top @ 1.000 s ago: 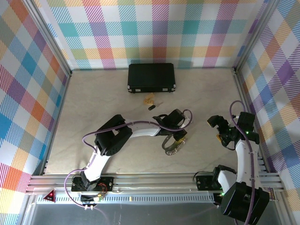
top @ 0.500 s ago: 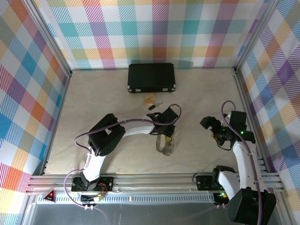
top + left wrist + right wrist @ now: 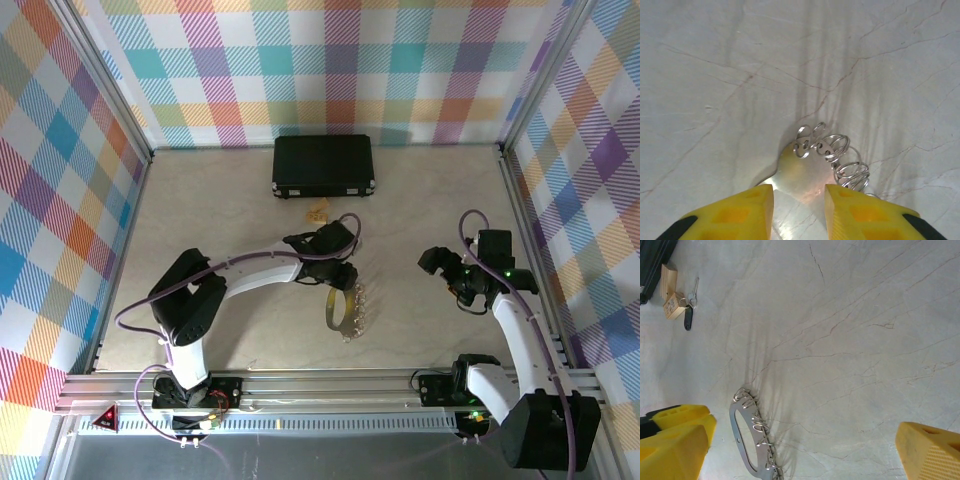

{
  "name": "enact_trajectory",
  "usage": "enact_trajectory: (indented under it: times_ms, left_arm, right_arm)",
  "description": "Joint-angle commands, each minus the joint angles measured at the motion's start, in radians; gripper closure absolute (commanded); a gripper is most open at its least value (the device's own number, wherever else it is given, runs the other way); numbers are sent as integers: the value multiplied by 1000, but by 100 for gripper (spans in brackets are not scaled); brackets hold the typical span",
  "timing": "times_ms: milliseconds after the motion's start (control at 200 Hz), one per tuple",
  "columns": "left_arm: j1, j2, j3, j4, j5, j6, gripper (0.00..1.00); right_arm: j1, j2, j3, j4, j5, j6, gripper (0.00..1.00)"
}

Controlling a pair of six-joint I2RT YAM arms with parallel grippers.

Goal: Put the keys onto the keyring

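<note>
Centrally, the left tool (image 3: 798, 192) is straddling the silver keyring (image 3: 801, 167), fingers narrowly parted; the right tool (image 3: 804, 432) is hovering wide open.

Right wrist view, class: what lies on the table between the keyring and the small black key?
Nothing: bare marble table separates the keyring from the black key in the right wrist view.

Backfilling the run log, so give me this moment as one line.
left gripper: partly open over keyring | right gripper: open, empty | keys: apart on table
</note>
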Motion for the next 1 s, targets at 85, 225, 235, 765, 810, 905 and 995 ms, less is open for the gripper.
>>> enact_trajectory:
  times_ms: [85,225,235,765,810,905,995]
  left_arm:
    - [42,-1,-21,11,120,25,74]
    - [42,17,-15,42,198,93,72]
    - [42,18,-14,40,200,100,72]
    - [42,95,-45,146,219,252,69]
    - [41,105,-39,149,216,257,68]
    - [42,118,-30,151,209,267,69]
    - [41,128,-22,154,200,269,71]
  right_arm:
    - [28,19,42,3,21,-28,4]
    - [37,20,50,-7,24,-33,4]
    - [37,20,51,-10,24,-34,4]
    - [53,37,79,-12,30,-31,4]
    - [53,37,82,-14,32,-31,4]
    - [53,38,89,-18,33,-31,4]
    - [52,40,91,-18,35,-34,3]
